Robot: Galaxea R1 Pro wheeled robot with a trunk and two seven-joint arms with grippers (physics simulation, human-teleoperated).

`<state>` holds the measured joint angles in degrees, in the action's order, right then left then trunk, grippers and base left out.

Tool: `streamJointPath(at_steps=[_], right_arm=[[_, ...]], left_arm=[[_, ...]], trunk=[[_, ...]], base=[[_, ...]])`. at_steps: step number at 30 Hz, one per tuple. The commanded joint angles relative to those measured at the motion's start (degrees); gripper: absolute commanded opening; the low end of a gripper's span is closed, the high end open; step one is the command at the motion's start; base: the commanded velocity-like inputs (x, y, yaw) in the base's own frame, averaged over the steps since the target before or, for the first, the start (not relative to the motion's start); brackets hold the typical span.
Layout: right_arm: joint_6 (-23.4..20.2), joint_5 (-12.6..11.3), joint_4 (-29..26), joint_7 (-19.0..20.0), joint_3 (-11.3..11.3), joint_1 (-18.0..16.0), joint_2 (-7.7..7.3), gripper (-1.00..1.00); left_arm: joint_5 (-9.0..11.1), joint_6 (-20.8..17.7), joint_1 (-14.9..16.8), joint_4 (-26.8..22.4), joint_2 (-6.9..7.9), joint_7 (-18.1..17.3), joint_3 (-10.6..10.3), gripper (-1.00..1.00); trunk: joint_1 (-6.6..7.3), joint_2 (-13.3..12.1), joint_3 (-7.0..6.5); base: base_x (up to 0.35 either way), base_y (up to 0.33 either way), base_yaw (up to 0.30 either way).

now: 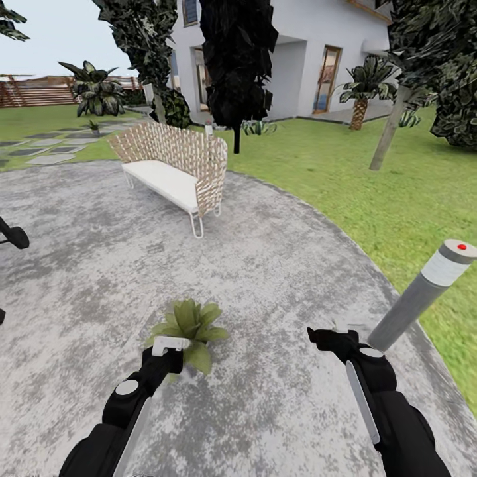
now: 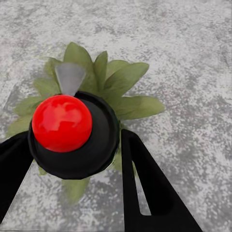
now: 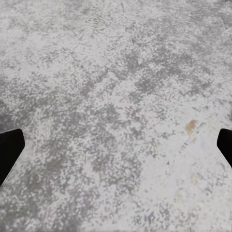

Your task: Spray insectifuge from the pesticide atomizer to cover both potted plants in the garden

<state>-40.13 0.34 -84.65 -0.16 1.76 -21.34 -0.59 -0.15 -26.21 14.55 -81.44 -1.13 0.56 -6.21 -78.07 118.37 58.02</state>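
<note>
Left tool (image 2: pixel 72 159) clamped around pesticide atomizer (image 2: pixel 72 133) above potted plant (image 2: pixel 123 92).

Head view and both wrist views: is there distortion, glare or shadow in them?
Head view: wide-angle bend, the bollard lamp leans; flat light, faint shadows. Left wrist view: soft highlights on the red ball over the potted plant. Right wrist view: even light on the patio, no glare.

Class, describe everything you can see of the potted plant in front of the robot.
The potted plant is a low rosette of broad, pointed green leaves, resting on the grey mottled paving. Its pot is hidden under the leaves. The left gripper holds the black sprayer just above its near side. In the left wrist view the leaves spread out behind the sprayer. No whitish specks are discernible on them.
</note>
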Motion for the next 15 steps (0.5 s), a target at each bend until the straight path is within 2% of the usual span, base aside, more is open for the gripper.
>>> streamJointPath(at_steps=[1, 10, 15], right_arm=[[-0.3, 0.0, -0.1, 0.0, 0.0, 0.0, -0.02, 1.0], [-0.3, 0.0, -0.1, 0.0, 0.0, 0.0, -0.02, 1.0], [-0.3, 0.0, -0.1, 0.0, 0.0, 0.0, -0.02, 1.0]], left_arm=[[0.0, -0.3, 0.0, -0.1, -0.01, 0.1, 0.0, -1.0], [0.0, -0.3, 0.0, 0.0, -0.01, 0.1, 0.0, -1.0], [0.0, -0.3, 0.0, 0.0, -0.01, 0.1, 0.0, -1.0]], trunk=[[0.23, -0.4, -0.21], [2.21, -4.0, -2.42], [2.21, -4.0, -2.75]], base=[[0.0, 0.0, 0.229], [0.0, 0.0, 0.229], [0.0, 0.0, 0.229]])
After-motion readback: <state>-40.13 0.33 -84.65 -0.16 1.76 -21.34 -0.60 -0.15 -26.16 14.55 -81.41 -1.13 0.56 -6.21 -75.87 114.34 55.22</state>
